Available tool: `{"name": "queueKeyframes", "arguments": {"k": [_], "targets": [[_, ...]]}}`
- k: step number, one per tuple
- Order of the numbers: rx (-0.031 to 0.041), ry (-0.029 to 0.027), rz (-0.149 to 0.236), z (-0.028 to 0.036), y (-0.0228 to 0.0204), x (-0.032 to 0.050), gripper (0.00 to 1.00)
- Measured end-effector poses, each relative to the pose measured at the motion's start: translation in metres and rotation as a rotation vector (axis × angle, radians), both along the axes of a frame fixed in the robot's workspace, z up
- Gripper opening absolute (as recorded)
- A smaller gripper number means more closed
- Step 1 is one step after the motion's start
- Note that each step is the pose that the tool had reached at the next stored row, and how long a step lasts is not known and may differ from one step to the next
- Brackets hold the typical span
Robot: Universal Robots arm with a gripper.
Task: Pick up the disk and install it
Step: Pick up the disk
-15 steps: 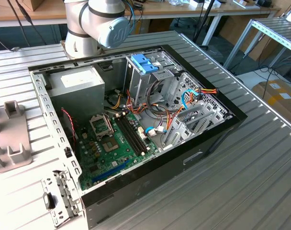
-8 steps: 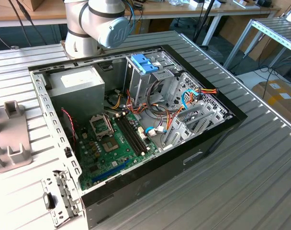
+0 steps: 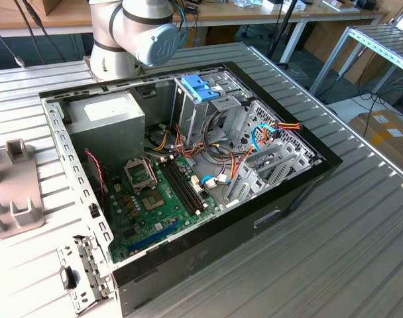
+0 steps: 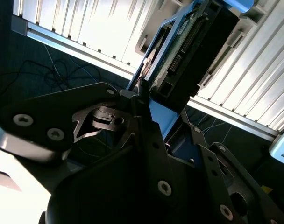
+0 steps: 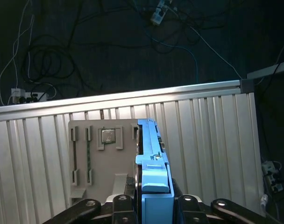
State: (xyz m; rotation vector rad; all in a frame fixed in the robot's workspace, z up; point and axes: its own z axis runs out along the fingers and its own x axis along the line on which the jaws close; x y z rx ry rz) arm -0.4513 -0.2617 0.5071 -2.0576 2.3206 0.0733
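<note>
Gripper (image 5: 153, 198) is gripping the disk (image 5: 151, 154), w/ fingers (image 5: 131, 186) pressing in on its two flat faces. In the first wrist view the disk is standing edge-on btwn them, its long axis running straight out from the fingers, away from the wrist. It's hanging over a grey holder plate (image 5: 104, 158) on the ribbed table (image 5: 212, 140), apparently not touching it. In the exterior view the open PC case (image 3: 287, 192) is lying on its side, drive cage (image 3: 211, 112) facing up.
</note>
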Motion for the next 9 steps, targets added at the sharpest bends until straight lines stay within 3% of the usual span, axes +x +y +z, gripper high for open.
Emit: {"name": "queueKeyframes", "arguments": {"k": [9], "targets": [[0.0015, 0.0002, 0.0, 0.0074, 0.0001, 0.0, 0.37]]}}
